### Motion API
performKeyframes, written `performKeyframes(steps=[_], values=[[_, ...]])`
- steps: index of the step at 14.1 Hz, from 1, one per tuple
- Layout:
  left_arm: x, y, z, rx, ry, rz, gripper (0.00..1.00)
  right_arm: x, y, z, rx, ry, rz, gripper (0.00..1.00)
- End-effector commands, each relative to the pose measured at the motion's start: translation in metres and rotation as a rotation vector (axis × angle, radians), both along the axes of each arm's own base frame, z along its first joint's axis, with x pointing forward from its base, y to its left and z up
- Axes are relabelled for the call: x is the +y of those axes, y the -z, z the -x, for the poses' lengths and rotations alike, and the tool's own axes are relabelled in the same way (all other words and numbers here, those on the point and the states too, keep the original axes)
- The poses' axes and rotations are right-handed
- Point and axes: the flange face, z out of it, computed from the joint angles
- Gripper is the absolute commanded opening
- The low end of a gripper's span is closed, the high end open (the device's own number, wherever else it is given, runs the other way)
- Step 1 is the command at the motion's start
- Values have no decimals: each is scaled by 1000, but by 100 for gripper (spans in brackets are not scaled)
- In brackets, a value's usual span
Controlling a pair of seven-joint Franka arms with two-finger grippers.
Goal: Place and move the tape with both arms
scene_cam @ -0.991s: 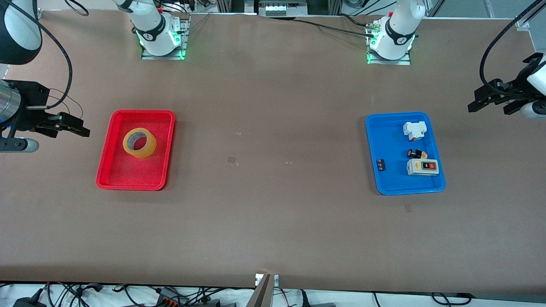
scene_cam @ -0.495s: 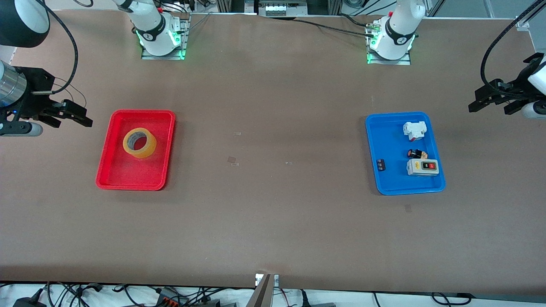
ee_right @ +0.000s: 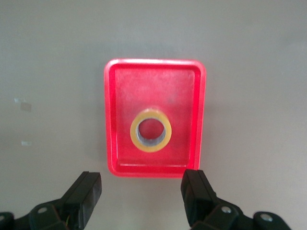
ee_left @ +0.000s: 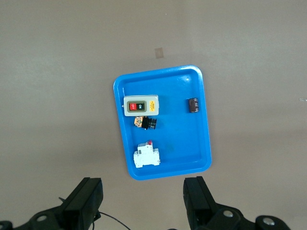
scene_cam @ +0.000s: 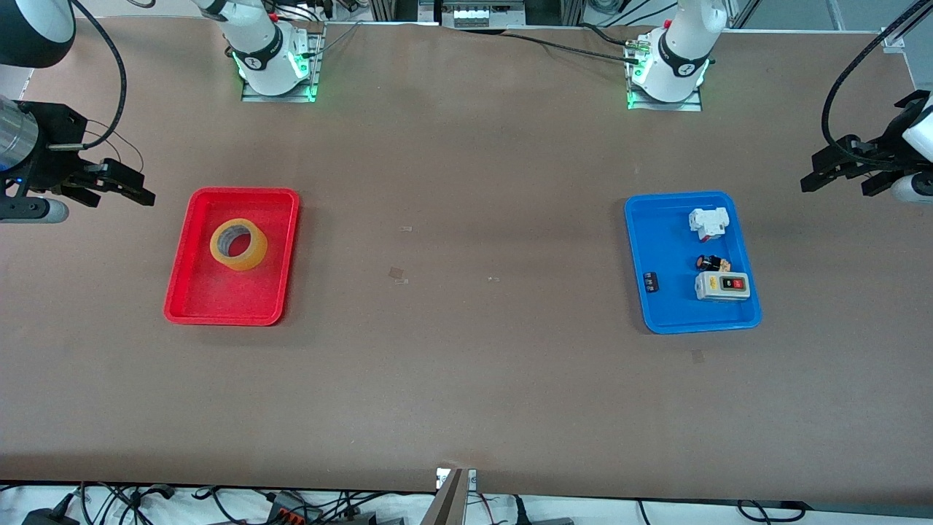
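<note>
The tape (scene_cam: pixel 248 259) is a yellowish ring lying flat in the red tray (scene_cam: pixel 219 315), toward the right arm's end of the table. In the right wrist view the tape (ee_right: pixel 150 113) sits in the red tray (ee_right: pixel 120 96), ahead of my fingers. My right gripper (scene_cam: pixel 142 188) (ee_right: pixel 143 176) hangs open and empty over bare table beside the red tray, at the table's end. Over the table's other end, beside the blue tray (scene_cam: pixel 667 240) (ee_left: pixel 177 143), waits my left gripper (scene_cam: pixel 813 169) (ee_left: pixel 143 182), open and empty.
The blue tray holds a white breaker (scene_cam: pixel 708 222), a grey switch box (scene_cam: pixel 721 286), a small black button (scene_cam: pixel 712 262) and a small dark part (scene_cam: pixel 650 281). The arm bases (scene_cam: pixel 275 65) (scene_cam: pixel 667 73) stand along the table's back edge.
My right gripper has shifted toward the bases' side of the table while staying beside the red tray. The left arm, the tape and both trays have not moved.
</note>
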Motion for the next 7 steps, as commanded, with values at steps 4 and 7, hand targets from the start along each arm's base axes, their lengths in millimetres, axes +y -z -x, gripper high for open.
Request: performKeyframes(steps=[4,7], values=[[0,-8,4,-2,-5,14,100,-1,-10,7,5,1,6,100],[1,-8,5,-3,-5,14,100,0,-11,7,-3,-1,8,100]])
